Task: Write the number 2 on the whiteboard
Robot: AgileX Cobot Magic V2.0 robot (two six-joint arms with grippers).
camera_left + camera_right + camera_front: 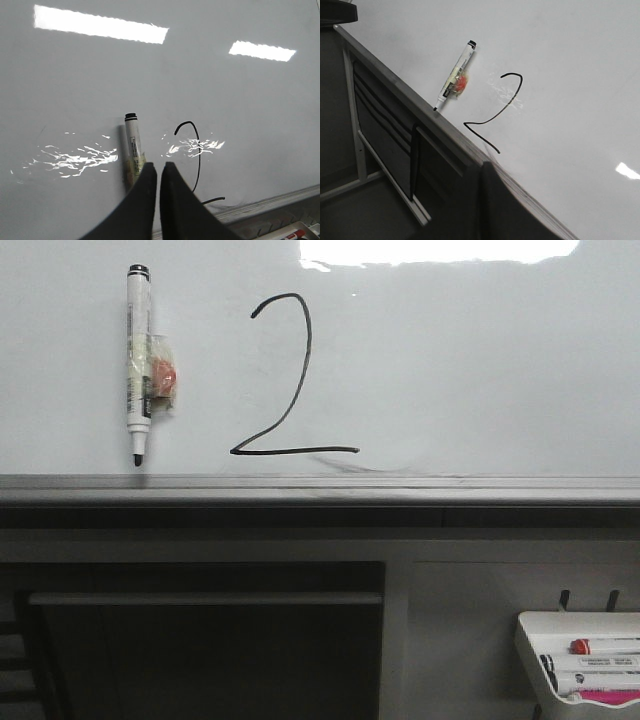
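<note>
The whiteboard (480,360) fills the upper half of the front view, with a grey metal rim (400,485) below it. A black number 2 (295,451) is drawn on it left of centre. A white marker (138,360) with a black tip pointing down sticks to the board left of the 2, with tape and an orange lump on its side. My left gripper (158,167) is shut and empty, just in front of the board between the marker (132,145) and the 2 (198,155). My right gripper (480,169) is shut and empty near the rim below the 2 (482,138). Neither gripper shows in the front view.
A small white tray (530,640) hangs at the lower right under the board and holds several markers (600,665). A dark frame with a grey crossbar (200,598) stands under the rim at the left.
</note>
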